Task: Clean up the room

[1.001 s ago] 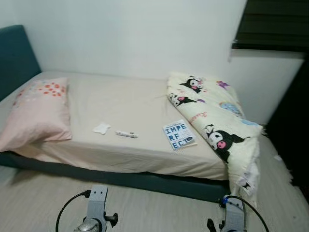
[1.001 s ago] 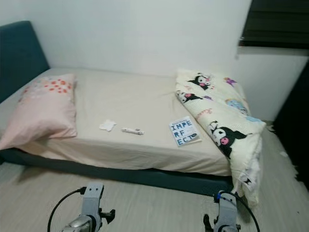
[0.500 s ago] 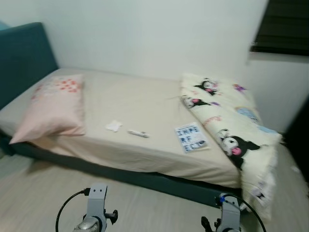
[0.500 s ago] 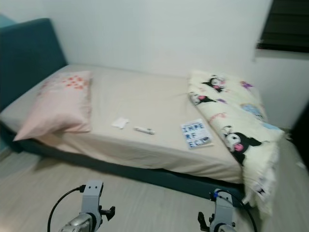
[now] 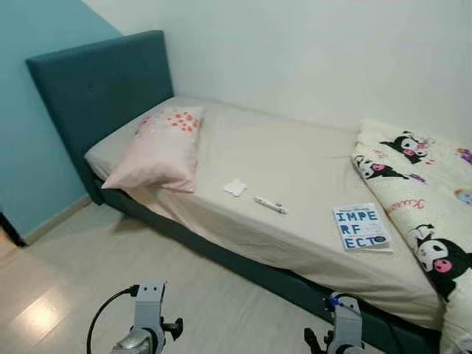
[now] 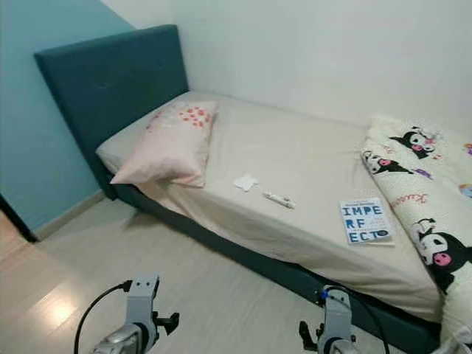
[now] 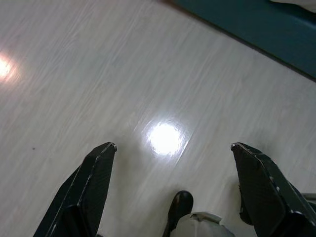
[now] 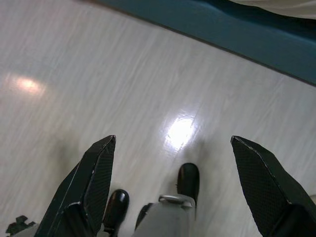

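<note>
Well apart: book on bed, hands low.

right end effector: two black fingers spread wide apart, nothing between them | below: pale wood-grain floor with a bright glare patch; robot's dark feet | far edge: teal bed base

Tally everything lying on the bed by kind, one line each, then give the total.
Pillow: 1
Cartoon-print duvet: 1
Book: 1
Crumpled white scrap: 1
Small white tube-like item: 1
Total: 5
</note>
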You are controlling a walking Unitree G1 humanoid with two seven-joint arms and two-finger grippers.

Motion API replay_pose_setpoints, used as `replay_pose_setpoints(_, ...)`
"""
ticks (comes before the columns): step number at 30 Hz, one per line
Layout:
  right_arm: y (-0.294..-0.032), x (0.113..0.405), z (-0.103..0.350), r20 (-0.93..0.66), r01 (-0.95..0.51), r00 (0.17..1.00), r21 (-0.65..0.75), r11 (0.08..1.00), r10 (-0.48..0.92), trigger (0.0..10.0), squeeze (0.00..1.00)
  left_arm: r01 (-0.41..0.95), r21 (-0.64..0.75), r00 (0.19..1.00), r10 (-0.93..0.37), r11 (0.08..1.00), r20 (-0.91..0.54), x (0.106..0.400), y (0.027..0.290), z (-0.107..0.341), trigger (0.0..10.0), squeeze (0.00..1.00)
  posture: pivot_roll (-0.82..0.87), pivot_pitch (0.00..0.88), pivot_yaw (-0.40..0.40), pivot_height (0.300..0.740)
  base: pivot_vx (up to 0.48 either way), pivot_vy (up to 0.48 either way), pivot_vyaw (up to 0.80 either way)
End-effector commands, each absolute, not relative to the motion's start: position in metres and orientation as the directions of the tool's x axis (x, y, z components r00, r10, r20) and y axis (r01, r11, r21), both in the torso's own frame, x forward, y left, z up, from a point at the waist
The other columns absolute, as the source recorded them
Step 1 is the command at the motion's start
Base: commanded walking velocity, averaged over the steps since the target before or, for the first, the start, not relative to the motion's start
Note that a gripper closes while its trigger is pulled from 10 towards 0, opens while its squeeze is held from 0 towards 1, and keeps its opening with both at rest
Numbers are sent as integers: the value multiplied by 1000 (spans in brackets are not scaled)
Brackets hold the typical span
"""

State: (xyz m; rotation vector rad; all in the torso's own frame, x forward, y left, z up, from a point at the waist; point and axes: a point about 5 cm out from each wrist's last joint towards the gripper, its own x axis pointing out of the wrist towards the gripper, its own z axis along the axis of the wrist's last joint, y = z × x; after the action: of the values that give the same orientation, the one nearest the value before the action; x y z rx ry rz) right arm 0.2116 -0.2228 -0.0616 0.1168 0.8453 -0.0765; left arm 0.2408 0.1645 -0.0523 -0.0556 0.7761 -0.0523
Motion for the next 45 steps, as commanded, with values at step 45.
replay_pose_setpoints(45,-221,208,-63,-755,-6,656,19,1000,19,10000,0,54,-126,746,-124,991,-654,257,158,-41,10000,0,46,0,3,696,357,0,394)
